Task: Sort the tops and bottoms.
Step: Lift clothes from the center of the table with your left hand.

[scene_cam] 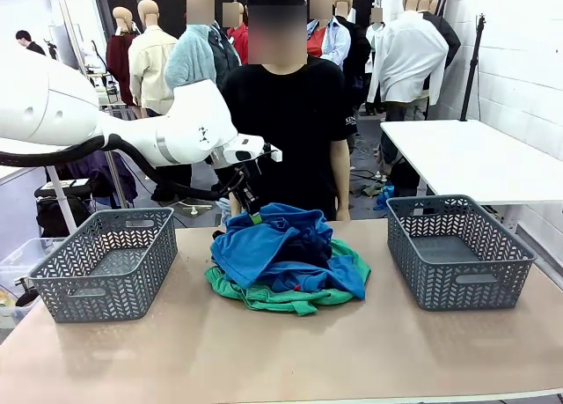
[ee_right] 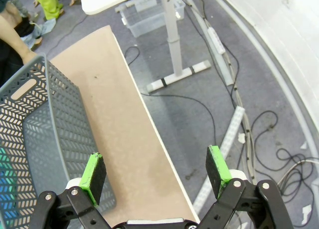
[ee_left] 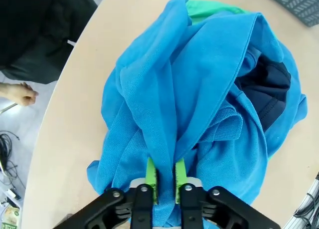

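The clothes lie heaped mid-table. A bright blue shirt point(scene_cam: 255, 246) point(ee_left: 199, 79) tops the heap, with dark navy trousers point(scene_cam: 310, 246) point(ee_left: 264, 89) tucked in its folds and green shorts point(scene_cam: 295, 300) point(ee_left: 209, 9) underneath. My left gripper point(scene_cam: 250, 202) point(ee_left: 165, 171) reaches down at the far side of the heap. Its green pads point(ee_left: 151, 176) are pinched shut on a raised ridge of the blue shirt. My right gripper point(ee_right: 155, 171) hangs open with nothing between its fingers, above the table's right edge beside the right basket point(ee_right: 45, 134).
Grey mesh baskets stand at the left point(scene_cam: 110, 263) and right point(scene_cam: 457, 250) of the tan table point(scene_cam: 264, 360). A person in black point(scene_cam: 295, 113) stands at the far edge behind the heap. A white table point(scene_cam: 475, 153) stands beyond on the right.
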Tool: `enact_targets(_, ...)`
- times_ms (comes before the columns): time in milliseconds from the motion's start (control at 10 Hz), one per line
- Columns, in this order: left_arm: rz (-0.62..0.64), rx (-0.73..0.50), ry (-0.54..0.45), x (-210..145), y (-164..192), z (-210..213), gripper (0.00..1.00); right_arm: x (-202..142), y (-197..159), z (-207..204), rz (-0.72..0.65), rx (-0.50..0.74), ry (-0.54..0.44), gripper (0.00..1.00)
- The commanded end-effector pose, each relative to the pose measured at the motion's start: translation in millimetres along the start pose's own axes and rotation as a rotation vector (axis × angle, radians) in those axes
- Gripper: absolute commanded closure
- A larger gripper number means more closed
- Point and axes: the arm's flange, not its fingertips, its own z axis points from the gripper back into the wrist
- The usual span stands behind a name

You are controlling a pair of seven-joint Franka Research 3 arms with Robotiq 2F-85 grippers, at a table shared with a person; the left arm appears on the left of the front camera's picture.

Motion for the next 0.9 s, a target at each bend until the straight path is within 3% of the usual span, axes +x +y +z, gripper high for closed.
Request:
enact_targets(0, -0.021, -0.030, -0.044, -6.1, 0.5, 5.4, 1.00, 0.4, 0.1, 1.1, 0.010, -0.003, 0.002, 0.00)
enact_targets(400, -0.017, -0.033, -0.079, -8.6, -11.9, 35.4, 1.00, 0.4, 0.1, 1.1, 0.010, -0.003, 0.002, 0.00)
enact_targets(600, 0.025, 0.039, -0.095, -11.2, -23.0, 84.0, 1.00, 0.4, 0.1, 1.1, 0.010, -0.003, 0.002, 0.00)
enact_targets(800, -0.045, 0.111, -0.210, -11.1, -50.6, 155.7, 1.00, 0.4, 0.1, 1.1, 0.010, -0.003, 0.002, 0.00)
